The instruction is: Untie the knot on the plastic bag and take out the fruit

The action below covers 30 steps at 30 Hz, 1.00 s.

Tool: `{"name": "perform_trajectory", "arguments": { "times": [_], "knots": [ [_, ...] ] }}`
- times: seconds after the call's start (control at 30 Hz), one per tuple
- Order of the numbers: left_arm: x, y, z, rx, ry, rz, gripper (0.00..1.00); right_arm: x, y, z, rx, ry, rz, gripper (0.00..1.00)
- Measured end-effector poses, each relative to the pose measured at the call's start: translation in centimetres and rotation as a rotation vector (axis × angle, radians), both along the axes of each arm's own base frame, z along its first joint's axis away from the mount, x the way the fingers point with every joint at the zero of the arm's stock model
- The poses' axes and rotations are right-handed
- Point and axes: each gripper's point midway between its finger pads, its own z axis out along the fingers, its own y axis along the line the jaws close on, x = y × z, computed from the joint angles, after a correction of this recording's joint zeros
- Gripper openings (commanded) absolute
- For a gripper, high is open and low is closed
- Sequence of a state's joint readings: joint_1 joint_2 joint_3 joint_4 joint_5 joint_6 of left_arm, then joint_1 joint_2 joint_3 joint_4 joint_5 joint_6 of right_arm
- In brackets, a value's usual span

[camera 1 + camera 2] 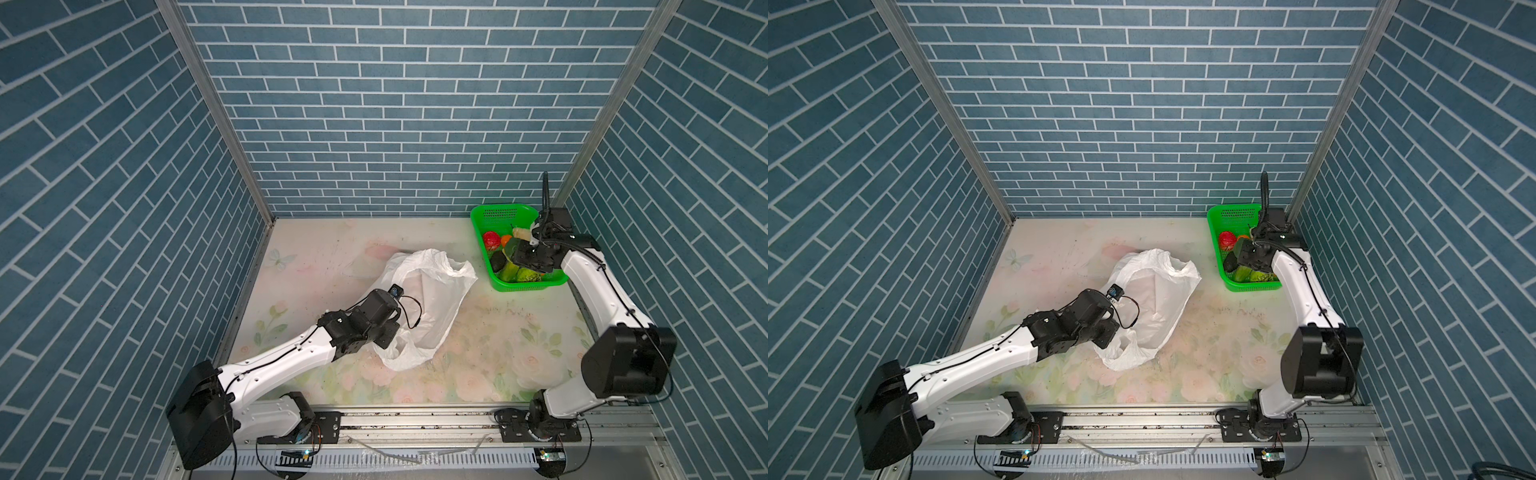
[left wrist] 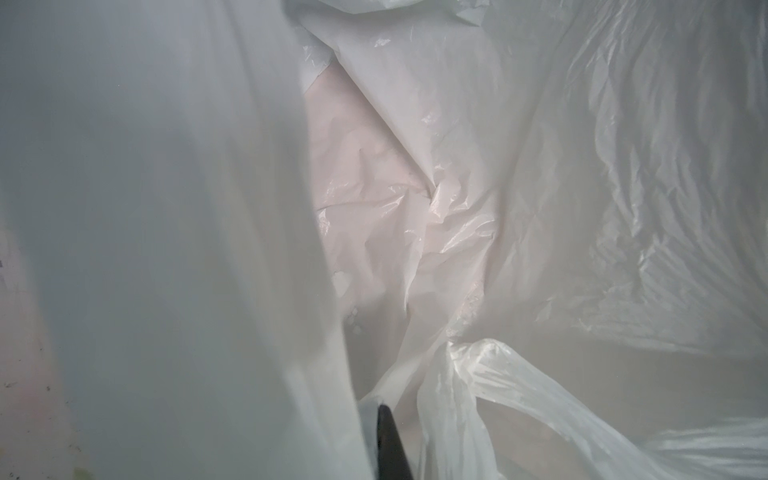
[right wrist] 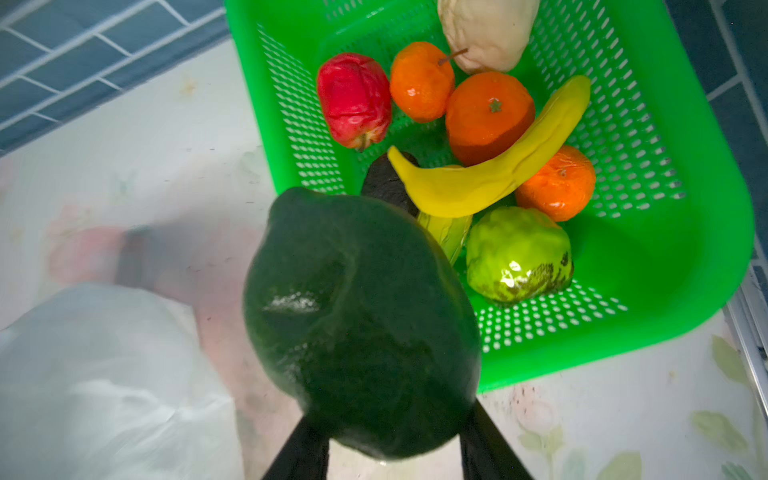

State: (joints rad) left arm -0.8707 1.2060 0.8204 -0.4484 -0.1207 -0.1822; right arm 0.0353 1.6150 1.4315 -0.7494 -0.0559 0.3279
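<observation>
The plastic bag [image 1: 432, 299] [image 1: 1154, 299] lies crumpled and open-mouthed mid-table. No knot is in view. My left gripper [image 1: 390, 338] [image 2: 380, 411] is shut on the bag's near rim, and white film [image 2: 540, 166] fills the left wrist view around one dark fingertip [image 2: 390, 440]. My right gripper [image 1: 519, 253] [image 1: 1241, 253] [image 3: 395, 436] is shut on a dark green fruit [image 3: 361, 324], held over the near left edge of the green basket [image 3: 665, 208]. In the basket lie more fruit: a red one [image 3: 353, 99], oranges [image 3: 490, 112], a banana [image 3: 498, 166], a light green one [image 3: 519, 253] and a cream one [image 3: 486, 29].
The green basket [image 1: 498, 214] [image 1: 1237, 212] sits in the back right corner against the blue brick walls. A dark avocado [image 3: 386, 183] lies under the banana's tip. The floral tabletop [image 1: 478, 353] stretches between the two arms, with a metal rail [image 1: 415, 419] along the front edge.
</observation>
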Motion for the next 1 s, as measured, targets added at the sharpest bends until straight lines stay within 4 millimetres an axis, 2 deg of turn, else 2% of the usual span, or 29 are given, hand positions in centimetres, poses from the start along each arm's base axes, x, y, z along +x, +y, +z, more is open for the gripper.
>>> {"name": "perform_trajectory", "arguments": {
  "times": [0.1, 0.17, 0.3, 0.4, 0.53, 0.63, 0.73, 0.8, 0.83, 0.87, 0.93, 1.0],
  "knots": [
    [0.3, 0.1, 0.2, 0.001, -0.015, 0.009, 0.00, 1.9, -1.1, -3.7, -0.008, 0.060, -0.015, 0.40],
    [0.6, 0.1, 0.4, -0.001, -0.028, 0.014, 0.00, 2.9, -1.6, -5.3, -0.008, 0.082, -0.024, 0.50],
    [1.5, 0.2, 0.9, -0.011, -0.062, 0.035, 0.00, 4.4, -1.7, -6.1, -0.015, 0.070, -0.020, 0.66],
    [2.8, 0.2, 0.8, -0.008, -0.079, 0.055, 0.00, 4.8, -1.8, -5.9, -0.020, 0.053, -0.023, 0.75],
    [5.3, 0.0, 0.8, 0.001, -0.102, 0.088, 0.00, 4.9, -2.0, -4.8, -0.025, 0.020, -0.030, 0.79],
    [7.7, -0.3, 1.0, -0.001, -0.130, 0.115, 0.00, 4.4, -2.0, -2.8, -0.025, -0.030, -0.033, 0.81],
    [10.8, -1.0, 1.4, -0.017, -0.166, 0.143, 0.00, 2.9, -1.7, -0.5, -0.020, -0.083, -0.027, 0.81],
    [12.7, -1.5, 1.6, -0.031, -0.183, 0.155, 0.11, 1.8, -1.4, 0.8, -0.013, -0.113, -0.026, 0.81],
    [13.6, -1.9, 1.7, -0.040, -0.190, 0.155, 0.21, 1.1, -1.0, 1.2, -0.008, -0.126, -0.018, 0.82],
    [14.4, -2.4, 1.8, -0.053, -0.196, 0.153, 0.38, 0.4, -0.6, 1.4, -0.003, -0.132, -0.009, 0.82],
    [15.2, -3.1, 2.1, -0.071, -0.208, 0.135, 0.63, -0.9, 0.3, 1.5, 0.009, -0.135, 0.007, 0.82],
    [15.3, -3.7, 2.4, -0.096, -0.212, 0.111, 0.79, -2.4, 1.1, 1.2, 0.020, -0.128, 0.024, 0.83]
  ]
}}
